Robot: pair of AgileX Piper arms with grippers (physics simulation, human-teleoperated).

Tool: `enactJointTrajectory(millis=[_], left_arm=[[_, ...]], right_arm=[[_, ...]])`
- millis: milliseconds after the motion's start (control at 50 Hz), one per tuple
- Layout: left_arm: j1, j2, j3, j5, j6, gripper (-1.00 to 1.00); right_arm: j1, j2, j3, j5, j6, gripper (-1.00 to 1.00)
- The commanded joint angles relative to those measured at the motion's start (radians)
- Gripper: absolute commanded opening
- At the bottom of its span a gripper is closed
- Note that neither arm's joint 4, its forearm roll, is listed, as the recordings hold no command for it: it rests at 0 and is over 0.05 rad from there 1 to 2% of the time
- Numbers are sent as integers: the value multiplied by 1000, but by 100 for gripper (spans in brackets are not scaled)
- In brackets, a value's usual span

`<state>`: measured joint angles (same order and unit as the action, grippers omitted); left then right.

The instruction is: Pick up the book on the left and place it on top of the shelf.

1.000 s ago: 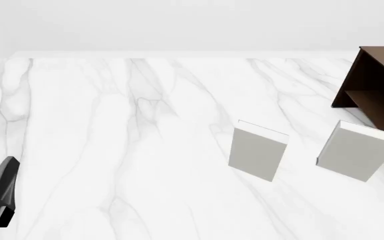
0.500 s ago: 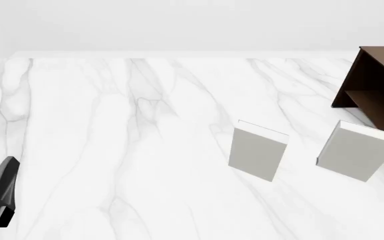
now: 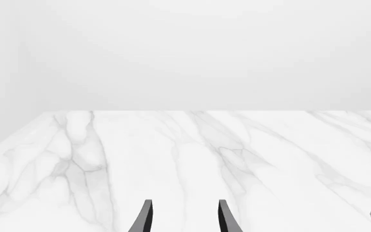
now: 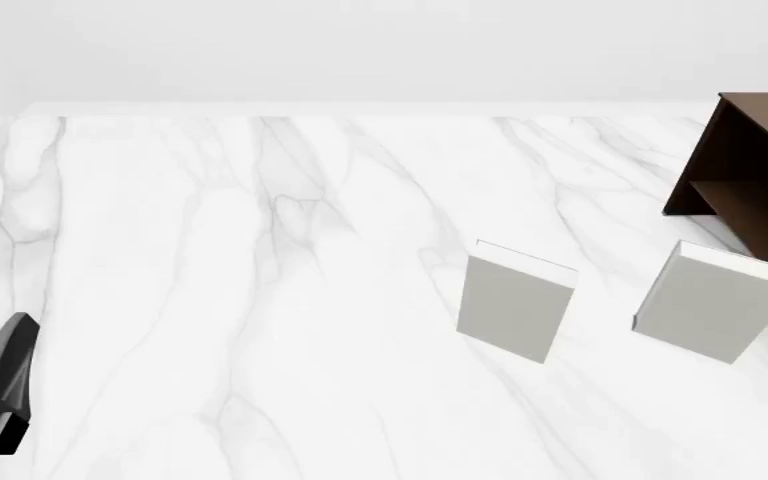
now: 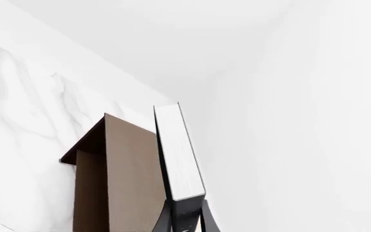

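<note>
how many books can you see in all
3: two pale grey-white rectangular books on the table, one central, one by the dark brown wooden shelf; a thin black book in the right fingers.

Bright, even, diffuse light fills every view, with no single source evident. The marble table (image 4: 224, 300) is nearly washed out and blends into the pale backdrop, its grey veins faint. Shadows are very weak; the pale books (image 4: 518, 300) cast almost none. Renders are sharp throughout, without blur, glare spots or visible edge distortion.
</note>
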<state>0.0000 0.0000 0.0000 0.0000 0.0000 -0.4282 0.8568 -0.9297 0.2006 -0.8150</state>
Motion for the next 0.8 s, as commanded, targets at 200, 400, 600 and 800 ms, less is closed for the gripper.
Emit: enactJointTrajectory(millis=[200, 400, 600, 800], left_arm=[[0, 0, 0, 0, 0, 100], [0, 0, 0, 0, 0, 100], [0, 0, 0, 0, 0, 100], [0, 0, 0, 0, 0, 100]], right_arm=[[-64, 46, -51, -19, 4, -100], [-84, 82, -53, -48, 0, -100], [-105, 129, -43, -94, 1, -100], [-127, 178, -51, -130, 2, -100]])
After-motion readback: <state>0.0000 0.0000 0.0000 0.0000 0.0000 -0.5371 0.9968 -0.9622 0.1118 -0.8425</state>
